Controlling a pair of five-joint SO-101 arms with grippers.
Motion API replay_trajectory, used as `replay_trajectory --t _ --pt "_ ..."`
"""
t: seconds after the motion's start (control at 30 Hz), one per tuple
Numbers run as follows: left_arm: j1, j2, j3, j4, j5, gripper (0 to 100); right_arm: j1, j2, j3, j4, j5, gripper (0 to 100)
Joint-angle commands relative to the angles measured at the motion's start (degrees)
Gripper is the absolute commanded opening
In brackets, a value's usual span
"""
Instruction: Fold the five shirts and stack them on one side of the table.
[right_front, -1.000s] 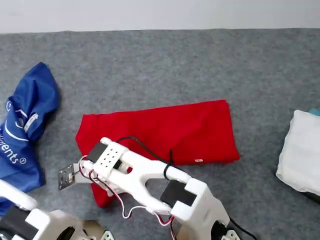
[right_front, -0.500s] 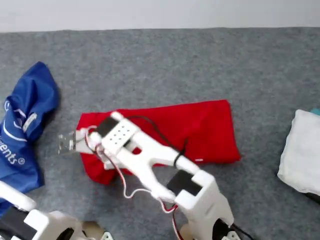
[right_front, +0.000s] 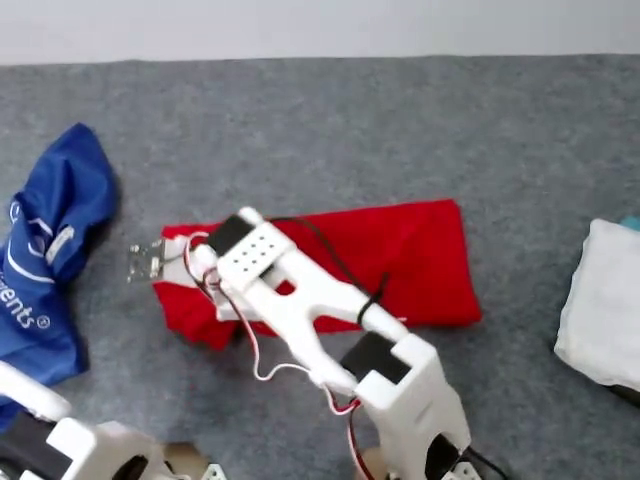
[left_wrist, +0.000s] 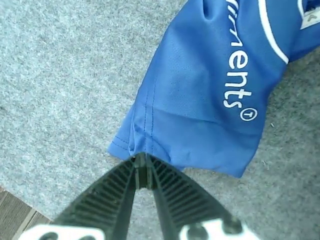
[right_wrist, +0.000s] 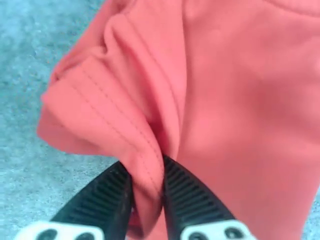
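Red shirt (right_front: 400, 260) pinched in right gripper (right_wrist: 146, 170), left gripper (left_wrist: 142, 162) shut and empty above blue shirt (left_wrist: 210, 90), white shirt (right_front: 605, 305) well apart.

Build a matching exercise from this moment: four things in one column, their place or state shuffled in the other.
Column one:
1. red shirt
2. blue shirt
3. white folded garment
4. right tool

Column two:
A. lies at the right edge of the table
B. crumpled on the left side
C. shut on a fold of red fabric
D. lies across the middle

Pairs: 1-D, 2-B, 3-A, 4-C.
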Motion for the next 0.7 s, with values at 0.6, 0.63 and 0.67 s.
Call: replay_trajectory --t 0.6,0.63,0.67 --pt "0.35 -0.18 -0.13 -1.85 -0.53 1 4.0 -3.03 -5.71 -3.38 0.53 1.0" --pt "0.35 -0.18 -0.13 -2.11 -0.53 1 4.26 -2.15 -6.86 -3.38 0.44 1.0" --pt "0.35 -0.18 -0.04 -2.29 -0.53 1 4.7 -1.01 -8.18 -3.3 0.26 1.0"
